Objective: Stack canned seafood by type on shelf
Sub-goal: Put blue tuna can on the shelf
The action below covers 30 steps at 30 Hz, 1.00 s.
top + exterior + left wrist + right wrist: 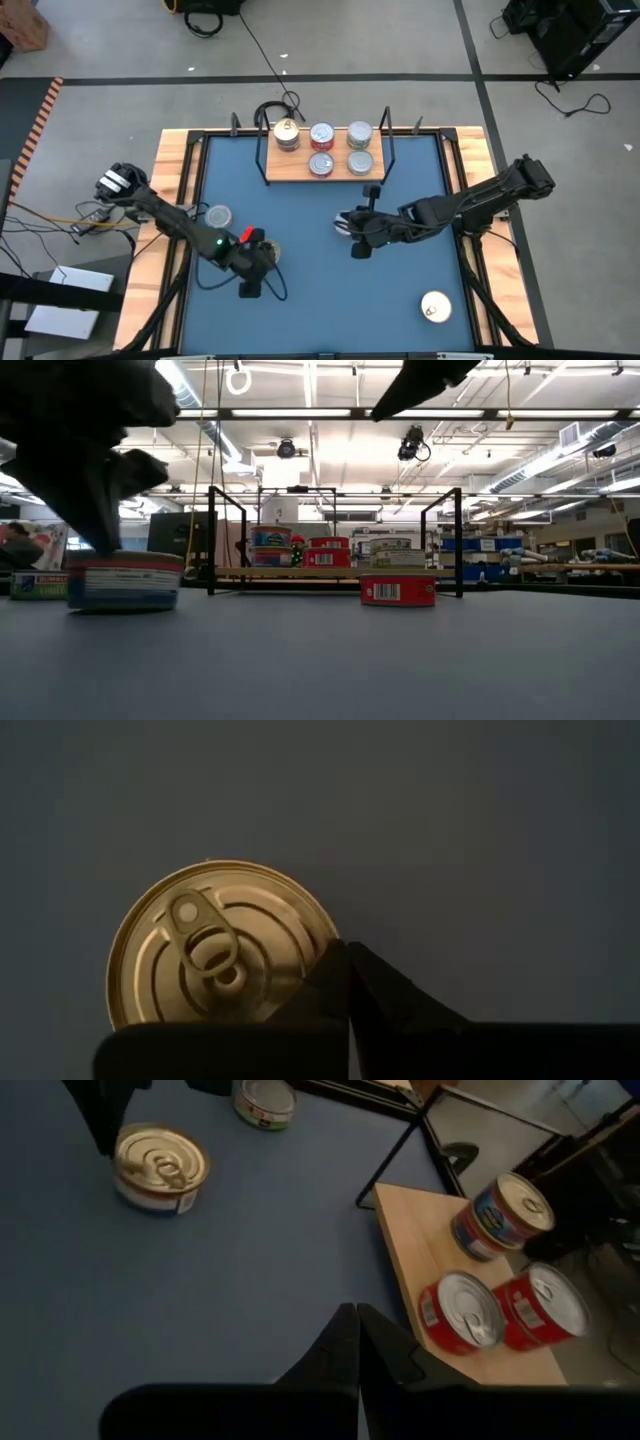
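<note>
Blue matting covers the desk (320, 300), which has a pale wooden rim and stands on a grey floor strewn with cables. Against the desk's far edge sits the small light-wood shelf with black wire uprights (300, 172). It carries several squat round tins: a gold-lidded tin (287, 134) on top of another at its left end, two silver-lidded tins with red sides (462, 1312) near the middle, and two more silver-lidded tins (360, 135) toward its right end. One is stacked on another, so sorting has begun and stacking is under way.

Several tins are off the shelf. One gold-lidded tin with a blue and white label (222, 958) lies near the desk's left edge, with the left end effector (347, 982) pressed shut just beside its rim, gripping nothing. A silver-lidded tin (218, 215) sits farther left, another red-sided one (397, 589) stands just in front of the shelf, and a pale-lidded tin (435, 307) lies toward the near right corner.

Nearer the desk's middle, the right end effector (357, 1348) is likewise closed and empty.
</note>
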Motion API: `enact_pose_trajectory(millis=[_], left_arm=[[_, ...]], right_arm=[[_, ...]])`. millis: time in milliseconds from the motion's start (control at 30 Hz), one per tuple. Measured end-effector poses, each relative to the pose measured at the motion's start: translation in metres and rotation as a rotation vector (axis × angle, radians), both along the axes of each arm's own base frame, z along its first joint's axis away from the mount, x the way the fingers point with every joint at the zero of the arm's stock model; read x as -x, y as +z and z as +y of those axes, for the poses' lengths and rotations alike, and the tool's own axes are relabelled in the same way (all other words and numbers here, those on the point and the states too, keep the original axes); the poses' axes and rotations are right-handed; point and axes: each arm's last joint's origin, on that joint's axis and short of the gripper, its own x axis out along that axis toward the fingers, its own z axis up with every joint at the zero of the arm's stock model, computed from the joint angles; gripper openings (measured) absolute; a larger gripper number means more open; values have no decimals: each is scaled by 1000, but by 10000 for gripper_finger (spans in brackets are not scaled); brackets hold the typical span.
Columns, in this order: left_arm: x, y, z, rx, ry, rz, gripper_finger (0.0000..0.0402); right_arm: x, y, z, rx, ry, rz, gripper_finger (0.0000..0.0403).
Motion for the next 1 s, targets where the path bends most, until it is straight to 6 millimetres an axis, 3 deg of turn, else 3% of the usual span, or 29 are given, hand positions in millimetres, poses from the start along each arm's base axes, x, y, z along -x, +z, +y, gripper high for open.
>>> enact_pose_trajectory(millis=[333, 433, 633, 767, 1000], left_arm=[[-23, 28, 4, 80, -89, -82, 1], [-21, 26, 6, 45, -78, -58, 13], [-19, 22, 7, 21, -46, -26, 73], [-21, 8, 1, -7, -59, 27, 106], [-22, -2, 1, -56, -16, 58, 117]], right_arm=[[15, 10, 14, -32, 28, -22, 4], [16, 10, 17, -38, 31, -25, 5], [16, 8, 18, -44, 27, -18, 5], [16, 8, 17, -32, 14, -20, 6], [16, 8, 17, -29, 11, -22, 5]])
